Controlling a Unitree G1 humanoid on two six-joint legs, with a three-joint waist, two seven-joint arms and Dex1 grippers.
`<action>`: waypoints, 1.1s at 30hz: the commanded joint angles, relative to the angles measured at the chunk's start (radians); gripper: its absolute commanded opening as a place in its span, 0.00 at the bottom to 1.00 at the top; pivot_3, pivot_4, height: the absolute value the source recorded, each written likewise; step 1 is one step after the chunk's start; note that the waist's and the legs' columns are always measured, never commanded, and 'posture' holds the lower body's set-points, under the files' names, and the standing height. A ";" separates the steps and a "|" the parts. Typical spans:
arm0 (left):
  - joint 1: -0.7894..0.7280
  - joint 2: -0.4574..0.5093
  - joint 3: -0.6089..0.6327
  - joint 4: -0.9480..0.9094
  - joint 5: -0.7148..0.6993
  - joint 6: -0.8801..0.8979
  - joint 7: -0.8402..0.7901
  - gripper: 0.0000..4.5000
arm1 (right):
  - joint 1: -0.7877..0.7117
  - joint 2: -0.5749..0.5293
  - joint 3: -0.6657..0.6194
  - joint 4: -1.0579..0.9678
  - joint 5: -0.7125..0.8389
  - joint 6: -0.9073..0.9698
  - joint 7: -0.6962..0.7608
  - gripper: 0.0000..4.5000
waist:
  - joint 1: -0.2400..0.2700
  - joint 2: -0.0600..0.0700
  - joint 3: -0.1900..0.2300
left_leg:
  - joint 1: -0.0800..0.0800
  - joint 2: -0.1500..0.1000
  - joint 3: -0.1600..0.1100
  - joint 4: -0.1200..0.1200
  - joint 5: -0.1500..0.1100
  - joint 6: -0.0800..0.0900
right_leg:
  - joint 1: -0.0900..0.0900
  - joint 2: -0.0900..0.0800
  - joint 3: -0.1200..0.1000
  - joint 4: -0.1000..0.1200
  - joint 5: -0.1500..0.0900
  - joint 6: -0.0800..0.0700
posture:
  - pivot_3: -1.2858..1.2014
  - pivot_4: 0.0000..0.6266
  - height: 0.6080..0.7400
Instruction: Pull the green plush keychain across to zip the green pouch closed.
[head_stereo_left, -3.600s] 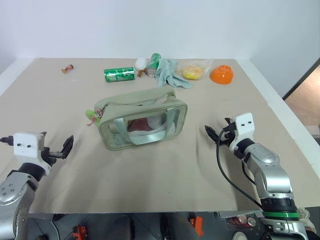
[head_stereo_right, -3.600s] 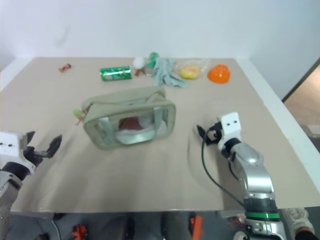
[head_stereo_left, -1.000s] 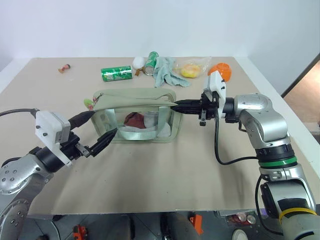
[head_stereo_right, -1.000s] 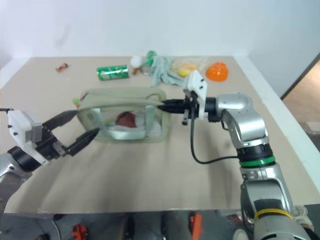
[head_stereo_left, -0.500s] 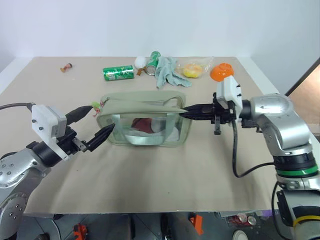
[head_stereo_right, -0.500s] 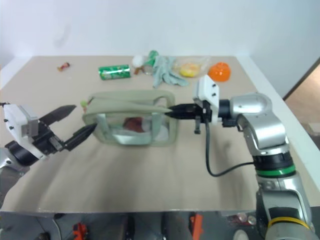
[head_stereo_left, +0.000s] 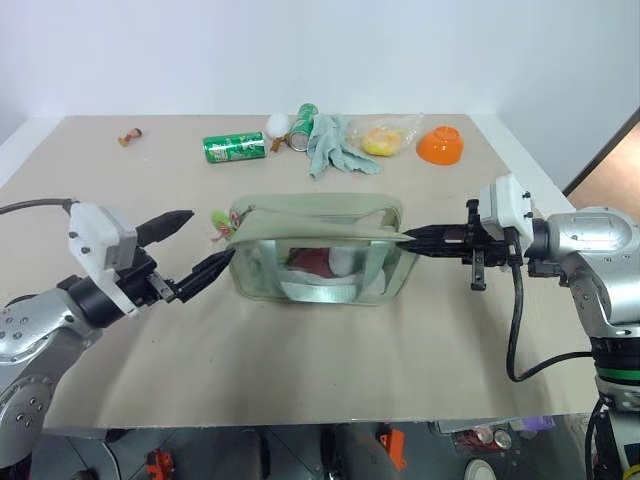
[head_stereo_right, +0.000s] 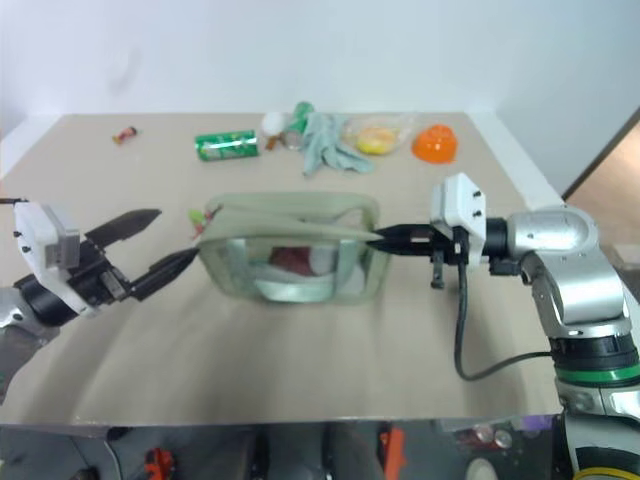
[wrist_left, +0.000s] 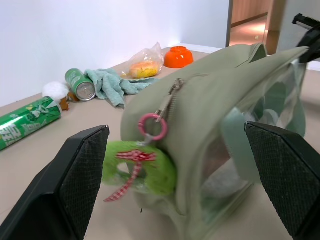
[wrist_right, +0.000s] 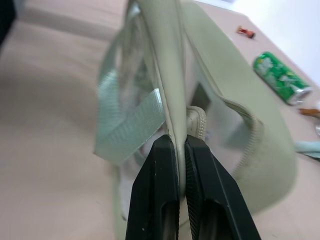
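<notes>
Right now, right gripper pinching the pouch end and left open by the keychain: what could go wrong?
1. The right gripper is shut on a thin fabric edge of the green pouch; it may slip once the zipper is pulled.
2. The green plush keychain hangs low against the pouch end between the open left gripper fingers; closing could catch pouch fabric instead.
3. The pouch looks soft, so it could buckle.

A bare test room, seemingly a robotics lab: a tabletop covered in beige cloth stands against plain white walls. Assorted props line its far edge, including a soda can, a towel and an orange bowl.
</notes>
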 joint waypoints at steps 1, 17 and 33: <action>-0.017 0.010 -0.004 -0.004 -0.007 0.005 -0.007 1.00 | -0.042 0.007 0.005 0.038 -0.030 -0.040 -0.005 0.01 | 0.000 0.000 0.000 | 0.000 0.000 0.000 0.000 0.000 0.000 | 0.000 0.000 0.000 0.000 0.000 0.000 | 0.52 0.24 1.00; -0.039 -0.021 0.076 0.058 -0.088 0.081 0.113 1.00 | -0.051 0.016 0.019 -0.003 -0.010 0.054 -0.057 0.01 | 0.000 0.000 0.000 | 0.000 0.000 0.000 0.001 0.000 0.000 | 0.000 0.000 0.000 0.001 0.001 0.000 | 0.52 0.24 1.00; -0.169 0.023 -0.063 0.356 0.111 0.026 -0.005 1.00 | -0.036 0.021 0.023 -0.035 -0.035 0.043 -0.116 0.01 | -0.001 0.000 0.000 | 0.000 0.001 0.000 0.003 0.000 0.000 | 0.000 0.001 0.000 0.001 0.002 0.000 | 0.52 0.24 1.00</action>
